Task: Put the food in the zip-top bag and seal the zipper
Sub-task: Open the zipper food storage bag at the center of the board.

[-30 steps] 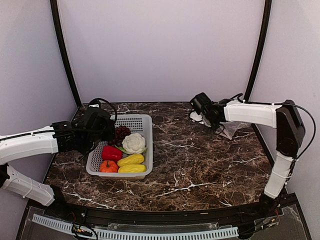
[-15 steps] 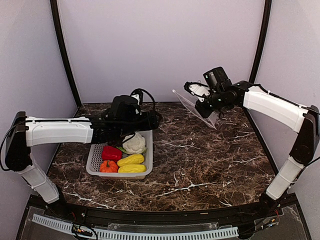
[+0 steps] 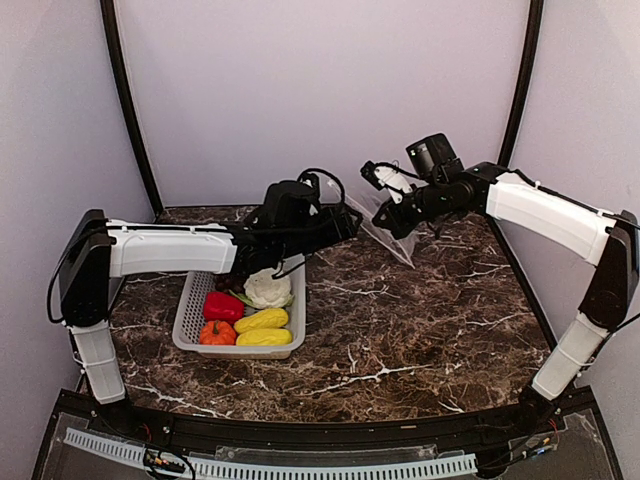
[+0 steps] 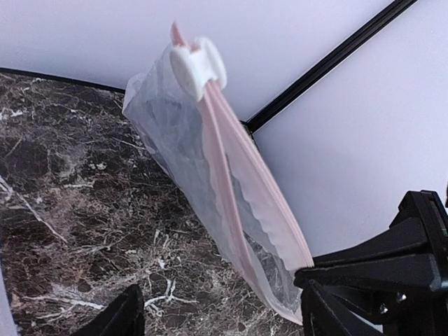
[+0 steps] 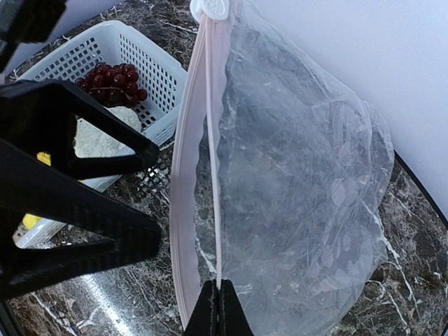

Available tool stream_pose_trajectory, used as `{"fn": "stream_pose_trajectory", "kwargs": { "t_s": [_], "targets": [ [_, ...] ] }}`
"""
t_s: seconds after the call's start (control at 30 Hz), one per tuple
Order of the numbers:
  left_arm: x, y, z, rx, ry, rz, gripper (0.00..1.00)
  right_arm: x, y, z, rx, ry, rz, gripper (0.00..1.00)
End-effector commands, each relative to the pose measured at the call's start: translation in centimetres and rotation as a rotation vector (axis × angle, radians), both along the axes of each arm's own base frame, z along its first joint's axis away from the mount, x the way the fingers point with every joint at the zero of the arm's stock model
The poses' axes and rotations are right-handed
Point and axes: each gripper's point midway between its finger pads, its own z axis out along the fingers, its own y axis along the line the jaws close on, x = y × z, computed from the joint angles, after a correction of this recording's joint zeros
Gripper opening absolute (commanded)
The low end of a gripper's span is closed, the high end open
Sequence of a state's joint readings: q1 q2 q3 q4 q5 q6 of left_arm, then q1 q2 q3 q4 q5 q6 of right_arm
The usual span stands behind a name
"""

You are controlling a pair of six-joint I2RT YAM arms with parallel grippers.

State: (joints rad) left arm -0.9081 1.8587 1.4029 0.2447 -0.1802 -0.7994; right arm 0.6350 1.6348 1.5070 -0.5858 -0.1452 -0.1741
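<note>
Over marble table (image 3: 400, 320), zip-top bag (image 5: 294, 175) between right fingers (image 5: 215, 313), beside left fingers (image 4: 378, 269).

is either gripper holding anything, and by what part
Right gripper pinches the clear crinkly plastic bag by the middle of its pink zipper strip; left gripper open, empty.

No readable text, label, brand, number or sign shows anywhere in these views, neither on the objects nor on the arms nor the walls.
</note>
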Motion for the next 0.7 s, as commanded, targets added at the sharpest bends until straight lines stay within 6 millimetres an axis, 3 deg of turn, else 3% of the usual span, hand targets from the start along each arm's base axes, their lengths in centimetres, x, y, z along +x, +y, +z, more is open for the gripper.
{"fn": "stream_pose_trajectory", "kwargs": {
  "t_s": [0.0, 0.2, 0.37, 0.47, 0.6, 0.67],
  "targets": [
    [0.3, -1.9, 1.1, -0.071, 0.019, -0.025, 0.74, -0.5, 0.9, 0.7, 0.043, -0.004, 0.016, 0.0],
    [1.0, -2.8, -1.1, -0.069, 0.082, -0.012, 0.58, -0.1, 0.6, 2.2, 0.038, -0.047, -0.005, 0.0],
    [1.5, -3.3, -3.1, -0.076, 0.147, 0.005, 0.27, 0.2, -0.1, 2.3, -0.006, -0.091, -0.034, 0.0],
    [1.6, -4.0, -3.1, -0.086, 0.144, -0.016, 0.07, 1.3, -1.2, 1.4, -0.083, -0.138, -0.091, 0.0],
    [1.4, -4.8, -1.9, -0.129, 0.112, -0.055, 0.01, 2.4, -2.1, 0.1, -0.155, -0.153, -0.148, 0.0],
    [1.3, -5.0, -1.5, -0.144, 0.102, -0.07, 0.01, 2.8, -2.2, -0.2, -0.17, -0.154, -0.165, 0.14]
  ]
}}
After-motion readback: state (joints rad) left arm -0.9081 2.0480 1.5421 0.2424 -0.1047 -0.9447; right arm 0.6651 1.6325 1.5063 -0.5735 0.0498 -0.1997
